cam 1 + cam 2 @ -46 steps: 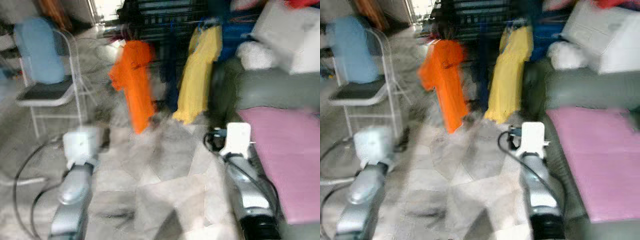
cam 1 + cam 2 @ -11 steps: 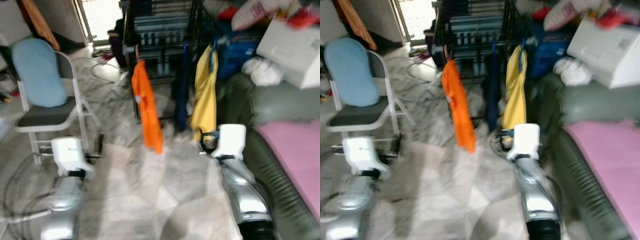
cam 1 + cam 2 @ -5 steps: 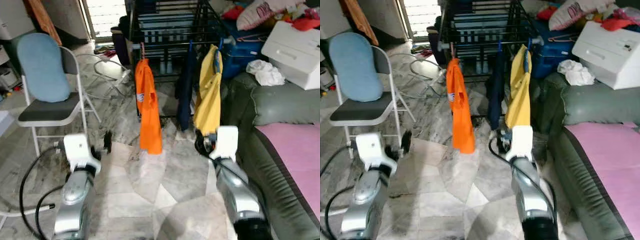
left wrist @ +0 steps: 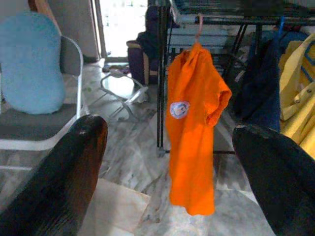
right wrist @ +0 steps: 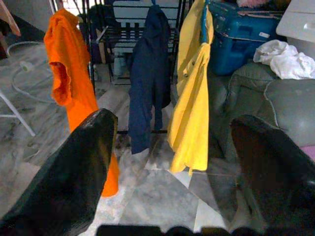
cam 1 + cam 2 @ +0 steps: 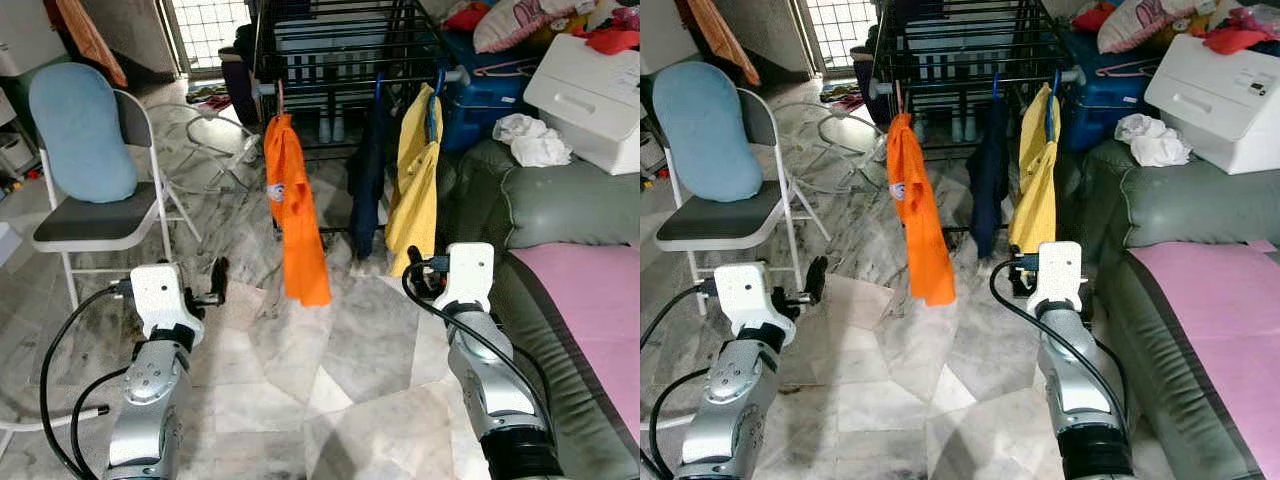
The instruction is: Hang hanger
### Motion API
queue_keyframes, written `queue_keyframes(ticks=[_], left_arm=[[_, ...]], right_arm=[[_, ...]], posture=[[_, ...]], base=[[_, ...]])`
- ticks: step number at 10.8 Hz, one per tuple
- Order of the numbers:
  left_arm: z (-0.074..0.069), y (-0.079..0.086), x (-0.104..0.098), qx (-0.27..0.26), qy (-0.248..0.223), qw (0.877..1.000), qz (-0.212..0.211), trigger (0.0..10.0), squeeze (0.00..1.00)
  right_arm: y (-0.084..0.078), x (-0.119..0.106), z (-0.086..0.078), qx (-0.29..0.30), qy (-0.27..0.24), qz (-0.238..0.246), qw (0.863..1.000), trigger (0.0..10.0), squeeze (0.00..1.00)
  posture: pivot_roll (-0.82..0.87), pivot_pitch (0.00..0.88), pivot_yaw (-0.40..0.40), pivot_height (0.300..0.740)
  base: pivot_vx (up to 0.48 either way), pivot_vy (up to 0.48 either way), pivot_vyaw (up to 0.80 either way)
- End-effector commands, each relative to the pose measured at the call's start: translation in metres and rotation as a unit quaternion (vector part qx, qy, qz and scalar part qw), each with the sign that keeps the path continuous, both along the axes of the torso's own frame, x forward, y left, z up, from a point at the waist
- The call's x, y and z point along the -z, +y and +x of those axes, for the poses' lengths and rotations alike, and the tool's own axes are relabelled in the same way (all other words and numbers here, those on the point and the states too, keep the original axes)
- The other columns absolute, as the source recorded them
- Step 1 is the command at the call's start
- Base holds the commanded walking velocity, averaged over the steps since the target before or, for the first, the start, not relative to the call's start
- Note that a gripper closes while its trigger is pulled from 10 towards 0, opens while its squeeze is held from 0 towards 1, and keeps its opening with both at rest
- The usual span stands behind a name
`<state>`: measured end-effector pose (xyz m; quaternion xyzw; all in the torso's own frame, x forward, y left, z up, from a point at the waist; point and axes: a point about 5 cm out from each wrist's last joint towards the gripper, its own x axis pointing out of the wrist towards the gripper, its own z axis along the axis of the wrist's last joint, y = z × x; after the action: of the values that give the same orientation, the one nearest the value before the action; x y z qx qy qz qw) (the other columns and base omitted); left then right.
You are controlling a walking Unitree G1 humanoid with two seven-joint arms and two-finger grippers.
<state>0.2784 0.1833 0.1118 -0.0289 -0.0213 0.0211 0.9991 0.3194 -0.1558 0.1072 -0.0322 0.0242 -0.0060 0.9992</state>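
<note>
Both claws released, empty: left claw, right claw. Orange shirt on hanger hung on drying rack. Advise stepping closer, checking hook seated squarely on rail.

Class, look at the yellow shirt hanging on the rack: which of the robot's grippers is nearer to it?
Right. The right gripper is just below the yellow shirt, near its hem. The left gripper is in front of the orange shirt, to its left.
</note>
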Motion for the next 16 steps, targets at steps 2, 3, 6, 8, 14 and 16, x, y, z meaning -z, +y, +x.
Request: queue_keyframes(ticks=[2, 3, 6, 8, 14, 16], left_arm=[[-0.002, 0.008, -0.005, -0.001, -0.006, 1.000, 0.017, 10.0, 0.00], [-0.002, 0.009, -0.006, -0.003, -0.006, 1.000, 0.010, 10.0, 0.00], [-0.006, 0.001, -0.015, 0.029, -0.034, 0.999, 0.002, 10.0, 0.00], [-0.008, -0.004, -0.014, 0.042, -0.032, 0.999, -0.002, 10.0, 0.00], [-0.001, 0.002, -0.018, 0.022, -0.042, 0.999, 0.004, 10.0, 0.00], [0.005, 0.008, -0.020, 0.002, -0.045, 0.999, -0.003, 10.0, 0.00]], right_arm=[[-0.001, -0.003, -0.001, 0.006, -0.005, 0.001, 1.000, 10.0, 1.00], [-0.001, -0.003, -0.001, 0.004, 0.000, -0.002, 1.000, 10.0, 1.00], [0.000, -0.008, -0.002, -0.003, -0.009, -0.013, 1.000, 10.0, 0.00], [0.003, -0.008, -0.004, -0.011, -0.008, -0.011, 1.000, 10.0, 0.00], [0.008, -0.010, -0.005, -0.018, -0.010, -0.002, 1.000, 10.0, 0.00], [0.009, -0.008, -0.005, -0.019, -0.006, -0.001, 1.000, 10.0, 0.00]], posture=[[-0.03, 0.003, 0.056, 0.740], [-0.03, 0.016, 0.053, 0.740], [-0.04, 0.044, 0.050, 0.740], [-0.04, 0.063, 0.048, 0.740], [-0.04, 0.081, 0.038, 0.740], [-0.04, 0.069, 0.039, 0.740]], base=[[0.000, 0.000, 0.00], [0.000, 0.000, 0.00], [0.080, 0.000, 0.00], [0.339, 0.000, 0.00], [0.378, 0.000, 0.00], [0.392, 0.000, 0.00]])
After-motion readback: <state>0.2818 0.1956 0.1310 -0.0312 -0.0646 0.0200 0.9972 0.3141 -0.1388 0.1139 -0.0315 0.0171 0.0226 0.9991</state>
